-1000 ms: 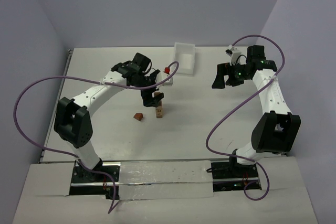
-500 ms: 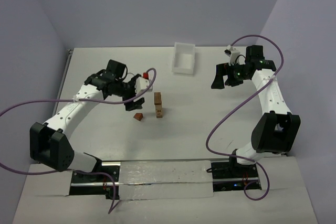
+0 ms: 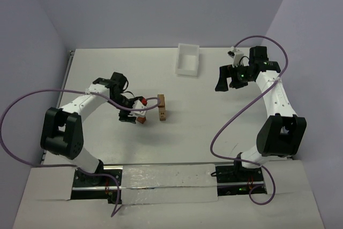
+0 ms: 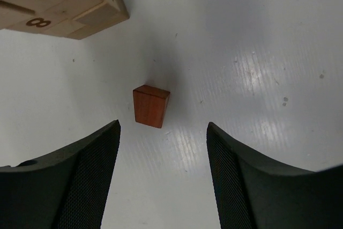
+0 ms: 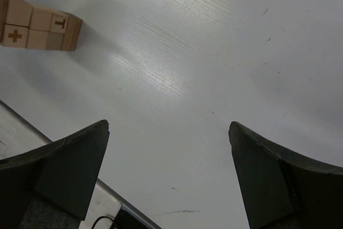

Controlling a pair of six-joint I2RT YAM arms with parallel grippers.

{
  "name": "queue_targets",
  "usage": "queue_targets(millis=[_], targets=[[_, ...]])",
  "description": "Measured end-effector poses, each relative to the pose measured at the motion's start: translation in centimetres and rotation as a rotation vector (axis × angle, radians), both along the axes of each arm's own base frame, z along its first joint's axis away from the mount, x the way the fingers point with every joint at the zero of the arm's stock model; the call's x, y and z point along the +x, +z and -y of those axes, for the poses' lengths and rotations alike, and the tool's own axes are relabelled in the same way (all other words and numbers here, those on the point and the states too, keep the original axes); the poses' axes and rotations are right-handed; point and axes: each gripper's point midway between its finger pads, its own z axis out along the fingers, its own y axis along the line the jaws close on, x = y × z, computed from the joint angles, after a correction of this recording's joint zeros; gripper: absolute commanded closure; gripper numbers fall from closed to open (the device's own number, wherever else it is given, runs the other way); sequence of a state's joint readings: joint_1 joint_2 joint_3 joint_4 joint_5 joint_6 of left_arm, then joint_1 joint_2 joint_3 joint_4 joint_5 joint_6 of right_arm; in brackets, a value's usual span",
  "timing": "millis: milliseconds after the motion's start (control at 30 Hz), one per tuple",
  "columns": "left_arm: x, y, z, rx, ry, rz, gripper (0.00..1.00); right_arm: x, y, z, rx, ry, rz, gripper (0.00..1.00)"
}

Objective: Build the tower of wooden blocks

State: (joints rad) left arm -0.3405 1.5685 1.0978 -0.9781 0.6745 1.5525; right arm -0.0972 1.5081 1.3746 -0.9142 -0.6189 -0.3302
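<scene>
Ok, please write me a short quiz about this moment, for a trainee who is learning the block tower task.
1. True or false: the left pincer already grips the reddish-brown block.
2. Where is the white tray? A) near the far edge of the table B) between the arm bases C) at the near edge
3. Which pincer is nearer to the wood block tower?
Key: 1 false, the block lies free and the pincer is open; 2 A; 3 left.

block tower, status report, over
left gripper open over loose red block, not gripping. right gripper open, empty. tower standing beside the block, nothing blocking.
</scene>
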Motion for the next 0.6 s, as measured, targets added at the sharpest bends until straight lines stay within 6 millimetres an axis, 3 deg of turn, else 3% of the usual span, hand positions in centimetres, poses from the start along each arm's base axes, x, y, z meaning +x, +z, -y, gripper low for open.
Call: queue_targets(millis=[367, 600], targets=[[1.0, -1.4, 0.6, 0.008, -0.186, 0.044, 0.3, 0.2, -1.0, 0.2, -0.015, -0.006, -0.03, 0.0], [0.4, -2.7, 1.2, 0.05, -0.262, 0.037, 0.31, 0.2, -1.4, 0.2, -0.024, -0.004, -0.044, 0.0]])
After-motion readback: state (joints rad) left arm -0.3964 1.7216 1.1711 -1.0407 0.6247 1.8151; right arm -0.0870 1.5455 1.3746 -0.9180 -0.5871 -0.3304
